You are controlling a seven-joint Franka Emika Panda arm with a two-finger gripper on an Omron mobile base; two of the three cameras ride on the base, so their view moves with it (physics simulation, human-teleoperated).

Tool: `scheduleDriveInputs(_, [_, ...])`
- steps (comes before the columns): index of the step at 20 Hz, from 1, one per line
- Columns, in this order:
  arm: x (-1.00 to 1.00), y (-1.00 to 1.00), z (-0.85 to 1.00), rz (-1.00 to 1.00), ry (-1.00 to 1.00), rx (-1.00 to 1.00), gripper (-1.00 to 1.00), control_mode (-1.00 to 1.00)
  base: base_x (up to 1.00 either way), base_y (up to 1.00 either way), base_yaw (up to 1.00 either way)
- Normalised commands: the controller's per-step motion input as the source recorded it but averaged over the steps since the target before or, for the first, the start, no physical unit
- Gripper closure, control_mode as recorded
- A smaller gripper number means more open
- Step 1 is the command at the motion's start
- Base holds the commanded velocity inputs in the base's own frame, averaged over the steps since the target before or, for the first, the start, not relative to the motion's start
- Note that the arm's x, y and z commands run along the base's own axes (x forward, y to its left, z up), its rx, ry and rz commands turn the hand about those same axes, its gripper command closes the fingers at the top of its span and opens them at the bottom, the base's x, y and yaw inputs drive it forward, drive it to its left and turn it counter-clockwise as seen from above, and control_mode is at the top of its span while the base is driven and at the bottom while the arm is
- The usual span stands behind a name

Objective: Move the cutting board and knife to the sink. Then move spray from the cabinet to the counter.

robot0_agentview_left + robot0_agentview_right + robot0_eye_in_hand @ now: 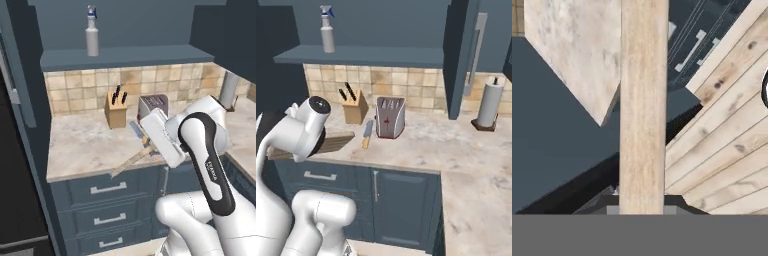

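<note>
Gripping the cutting board (643, 105) by its edge, the tool (642, 207) has its jaws closed on the wood — in the hand view the board runs as a pale plank straight up the middle of the frame from between the finger tips. In the left base view the board (132, 161) shows as a thin tilted strip at center, slanting from the arm's wrist down toward the front edge of the tabletop (85, 145), so it looks lifted and held on a slope rather than lying flat, though the wrist hides the grip itself. In the right base view the board (336, 143) pokes out at left center from behind the white arm, over the tabletop's front left part.

The knife (366, 135) lies flat on the tabletop just left of the toaster (390, 117), orange-tan handle toward the front edge, blade pointing at the backsplash. A knife block (354, 106) with black handles stands behind it against the tiles.

The spray (92, 32) stands upright on the cabinet (125, 57) shelf ledge in the upper left of both base views — well above the tabletop. A paper towel roll (490, 106) stands at right center of the right base view. Slate-blue drawers (107, 202) fill the lower left of the left base view.
</note>
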Motion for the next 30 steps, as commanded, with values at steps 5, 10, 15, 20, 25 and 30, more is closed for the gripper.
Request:
scheduleDriveInputs(5, [0.00,0.00,0.00,0.00,0.00,0.00,1.00,1.00,-0.69,0.57,-0.34])
scheduleDriveInputs(10, [0.00,0.00,0.00,0.00,0.00,0.00,1.00,1.00,-0.50,0.28,-0.58])
scheduleDriveInputs(15, [0.00,0.00,0.00,0.00,0.00,0.00,1.00,1.00,-0.01,0.02,-0.89])
scheduleDriveInputs(20, [0.00,0.00,0.00,0.00,0.00,0.00,1.00,1.00,0.08,-0.09,-0.83])
scheduleDriveInputs(25, [0.00,0.00,0.00,0.00,0.00,0.00,1.00,1.00,0.00,-0.15,-0.75])
scheduleDriveInputs(30, [0.00,0.00,0.00,0.00,0.00,0.00,1.00,1.00,0.00,-0.21,-0.74])
